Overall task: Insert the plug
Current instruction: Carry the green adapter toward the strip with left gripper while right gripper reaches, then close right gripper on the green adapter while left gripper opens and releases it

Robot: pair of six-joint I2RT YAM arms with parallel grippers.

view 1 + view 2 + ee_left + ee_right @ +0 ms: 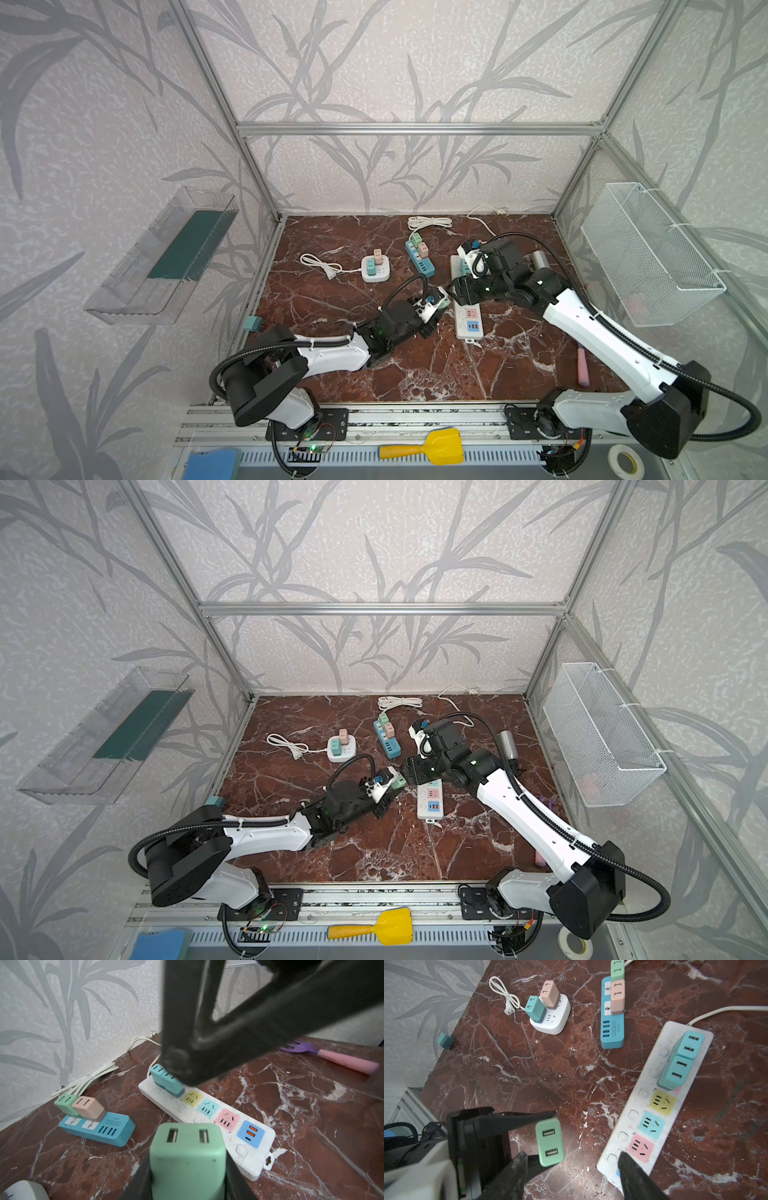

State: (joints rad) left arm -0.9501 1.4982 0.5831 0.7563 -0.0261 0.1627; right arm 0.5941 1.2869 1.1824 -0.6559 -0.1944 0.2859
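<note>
My left gripper (440,301) is shut on the mint-green plug (442,302), a small block with two USB slots, and holds it off the table beside the white power strip (468,330). In the left wrist view the plug (188,1155) sits between both black fingers (136,1180). My right gripper (571,1157) is open just in front of the plug (549,1144), with one fingertip beside it and the other over the strip's (643,1105) end. Yellow, blue and pink sockets (227,1120) are free. Two light-blue adapters (683,1059) fill the strip's far end.
A blue strip (420,259) with green and peach adapters and a white cube socket (375,270) with two adapters lie at the back. A teal adapter (253,323) sits at the left table edge. A pink-handled fork (582,368) and a silver cylinder (540,259) are on the right.
</note>
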